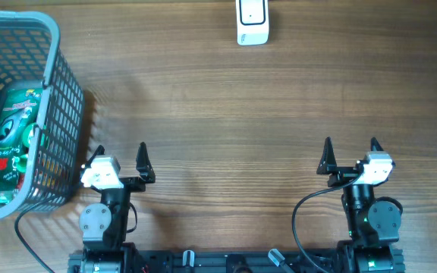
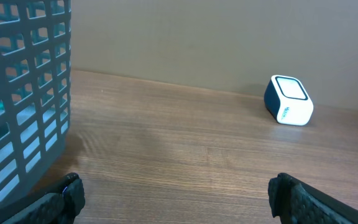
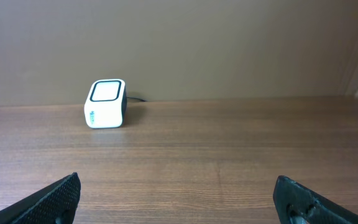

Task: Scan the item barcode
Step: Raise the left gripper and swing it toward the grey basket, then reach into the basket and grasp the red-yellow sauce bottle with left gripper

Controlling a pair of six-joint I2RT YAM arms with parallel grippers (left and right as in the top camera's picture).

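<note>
Overhead: a wood-grain worktop (image 1: 226, 114) carries a grey plastic basket (image 1: 63, 129) with open grid walls and a rounded rim. Inside the basket lies the item (image 1: 10, 144), a glossy green printed packet, flat on the bottom with red packaging under its near end. A small white scanner (image 1: 253, 23), boxy with rounded corners and a dark-framed window on top, stands well apart from the basket at the far edge of the worktop. The left fingers (image 1: 143, 155), black and tapering to points, stand wide apart just beside the basket's near corner and hold nothing. The right fingers (image 1: 327, 155) are likewise spread and hold nothing, well apart from the basket.

Left wrist: the basket's lattice wall (image 2: 23, 106) fills the left side, with a sliver of green showing through it. Two matte, ribbed black fingers (image 2: 70, 193) show at the bottom corners, far apart, with bare worktop between them. The scanner (image 2: 289, 101) stands away from the basket, near a plain wall.

Right wrist: the scanner (image 3: 107, 104) shows its smooth white shell and a dark cable behind it. Both black fingers (image 3: 61, 196) sit spread at the frame's corners.
</note>
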